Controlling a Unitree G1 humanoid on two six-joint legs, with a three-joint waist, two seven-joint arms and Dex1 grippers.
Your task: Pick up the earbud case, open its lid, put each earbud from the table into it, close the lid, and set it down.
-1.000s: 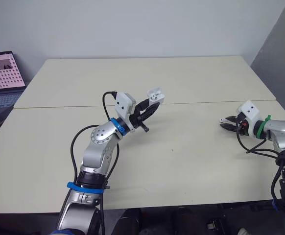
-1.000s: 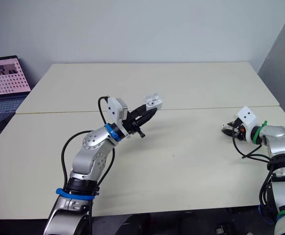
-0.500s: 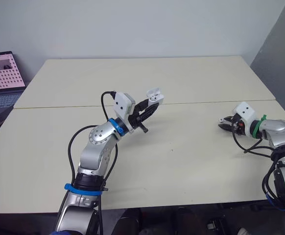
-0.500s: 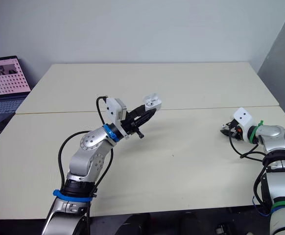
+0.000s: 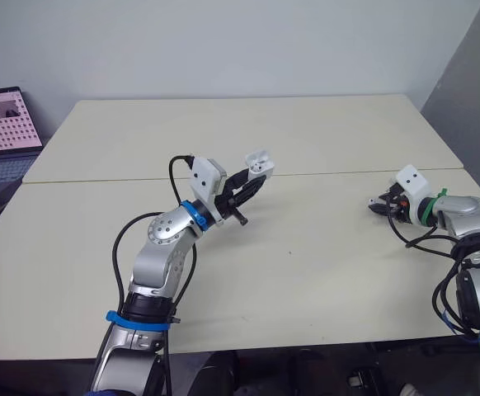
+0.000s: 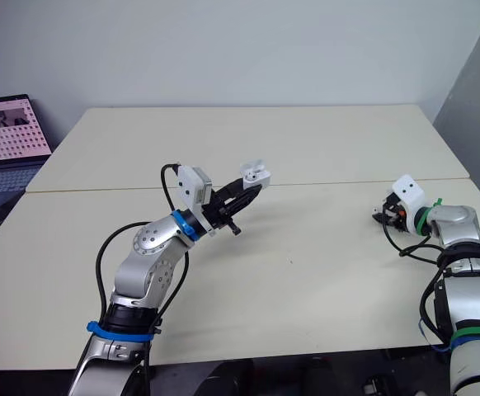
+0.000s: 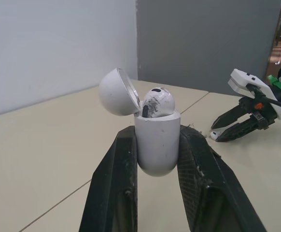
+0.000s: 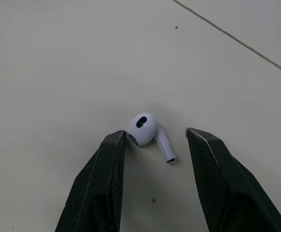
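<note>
Right forearm has swung in toward the table edge since a second ago; its fingertips have barely shifted; left arm and its load look unchanged.

Step in hand: second earbud pickup. Left hand [image 5: 252, 178] is clamped on the earbud case [image 7: 157, 145], held up off the table [image 5: 306, 272] near the centre seam; lid [image 7: 115, 92] is tipped back, open; one earbud [image 7: 155, 102] already sits in a slot, head proud of the rim.

Right hand [image 5: 377, 207] is down at the table, well apart from the case on the robot's right side; fingers [image 8: 106, 174] are spread apart, straddling the loose earbud [image 8: 147, 131], which lies flat on its side; one fingertip is at the bud head, touching or just short, can't tell which; the other is clear of the stem; nothing is gripped yet.

Next move, as I read it: close on the bud without flicking it sideways; it's small and rounded, so it could squirt out of the pinch; then lift, carry across to the case, and line the stem up with the free slot.
</note>
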